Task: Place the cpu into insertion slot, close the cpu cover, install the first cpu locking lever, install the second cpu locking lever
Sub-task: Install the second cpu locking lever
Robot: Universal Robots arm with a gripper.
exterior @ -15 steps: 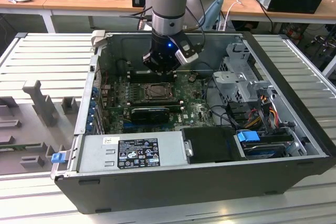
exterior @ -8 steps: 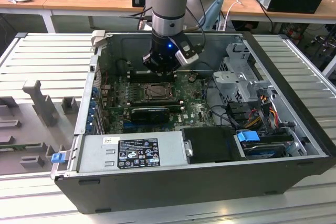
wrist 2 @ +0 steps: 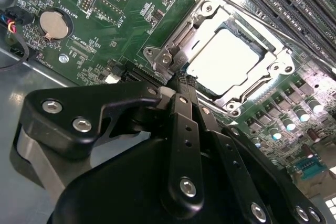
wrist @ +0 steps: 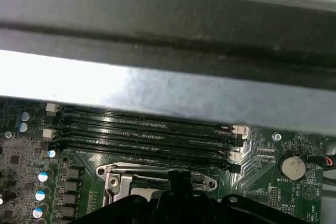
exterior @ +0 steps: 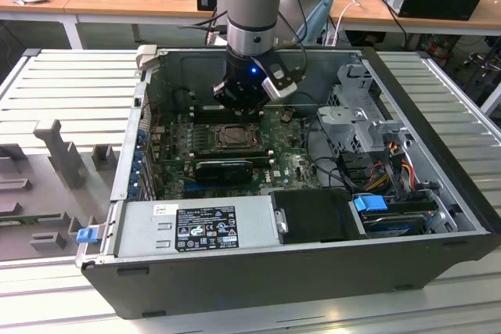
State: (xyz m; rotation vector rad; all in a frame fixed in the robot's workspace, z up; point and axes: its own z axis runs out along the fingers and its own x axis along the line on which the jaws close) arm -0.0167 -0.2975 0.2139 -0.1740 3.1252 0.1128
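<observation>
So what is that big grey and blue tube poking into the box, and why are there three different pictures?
That tube is a robot arm. It reaches into an opened computer case lying on its side on a table. One picture comes from a camera standing off to the side. The other two come from small cameras riding on the arm's wrist, so they look closely at the green motherboard.

At the arm's end is its black gripper, like a pinching hand. Its thin fingers are pressed together, with their tip at a corner of the cpu cover, a silver frame lying flat. In its window sits the cpu, a pale square chip. The gripper carries nothing. The long black strips nearby are memory slots.
</observation>
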